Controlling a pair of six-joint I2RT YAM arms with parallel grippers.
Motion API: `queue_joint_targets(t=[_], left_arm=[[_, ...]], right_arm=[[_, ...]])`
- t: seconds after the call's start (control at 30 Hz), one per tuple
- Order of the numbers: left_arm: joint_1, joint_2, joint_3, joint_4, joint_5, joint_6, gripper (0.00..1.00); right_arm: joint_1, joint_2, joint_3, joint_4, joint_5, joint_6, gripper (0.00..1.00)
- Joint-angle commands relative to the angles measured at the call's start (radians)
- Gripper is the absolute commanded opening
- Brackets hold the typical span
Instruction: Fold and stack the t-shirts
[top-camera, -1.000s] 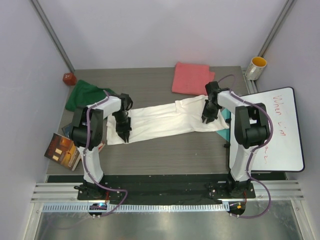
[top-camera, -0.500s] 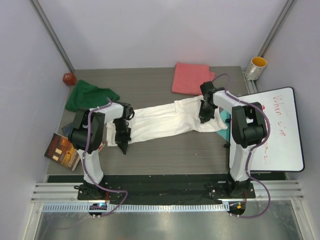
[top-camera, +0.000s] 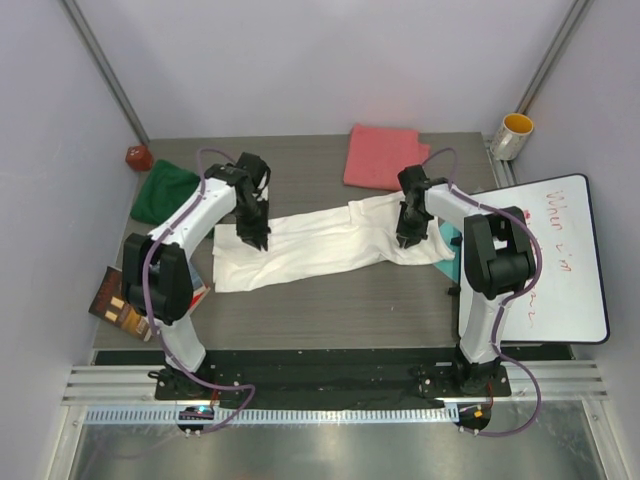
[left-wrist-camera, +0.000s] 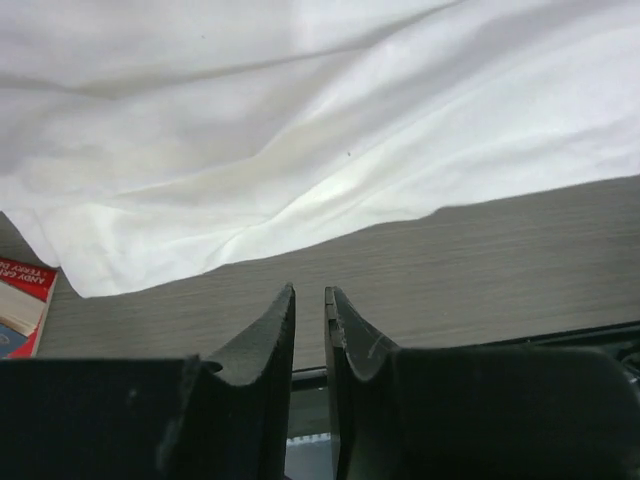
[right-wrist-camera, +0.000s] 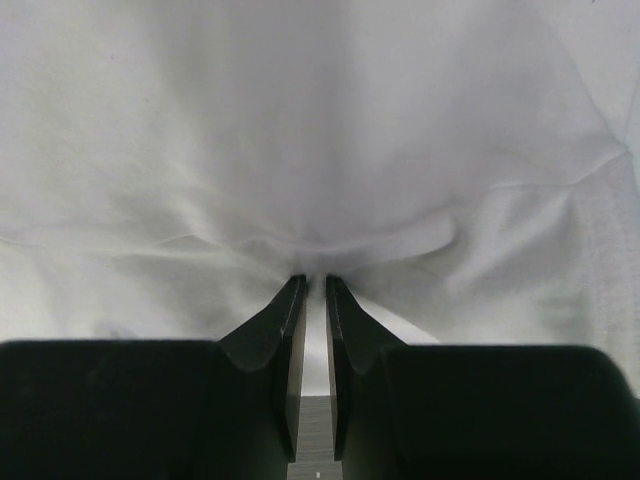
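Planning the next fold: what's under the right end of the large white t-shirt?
A corner of a thin flat teal sheet pokes out from beneath the large white cloth t-shirt there, on the grey wood-grain table. How far it runs underneath is covered.

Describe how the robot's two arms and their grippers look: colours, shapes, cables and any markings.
Both the left arm and right arm have white link shells with bulky black joints, and a purple cable loops along each. The left gripper and right gripper are matte black, with two fingers that curve inward and taper to thin tips. No markings are visible.
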Motion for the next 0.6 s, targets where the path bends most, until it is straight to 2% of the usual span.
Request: queue_joint_targets(t=[0.0,0.17,0.27,0.3,0.33,0.43,0.57], left_arm=[[0.0,0.114,0.012,0.011,-0.086,0.015,0.18],[0.0,0.261,-0.008,0.045,-0.085,-0.011,0.15],[0.0,0.296,-0.031,0.07,-0.08,-0.02,0.13],[0.0,0.315,-0.046,0.076,-0.079,-0.022,0.1],[0.0,0.322,-0.055,0.076,-0.079,-0.023,0.0],[-0.002,0.336,-0.1,0.065,-0.068,-0.023,0.0],[-0.014,0.286,-0.176,0.05,-0.062,-0.031,0.0]], right_arm=[[-0.019,0.003,-0.014,-0.052,0.023,0.011,0.2],[-0.042,0.0,0.028,-0.086,0.02,0.01,0.21],[-0.054,-0.014,0.031,-0.094,0.021,0.005,0.21],[-0.057,-0.014,0.029,-0.097,0.021,0.002,0.17],[-0.06,-0.014,0.026,-0.103,0.021,0.001,0.12],[-0.065,-0.017,0.012,-0.103,0.011,-0.018,0.02],[-0.062,-0.016,-0.008,-0.089,-0.028,-0.051,0.01]])
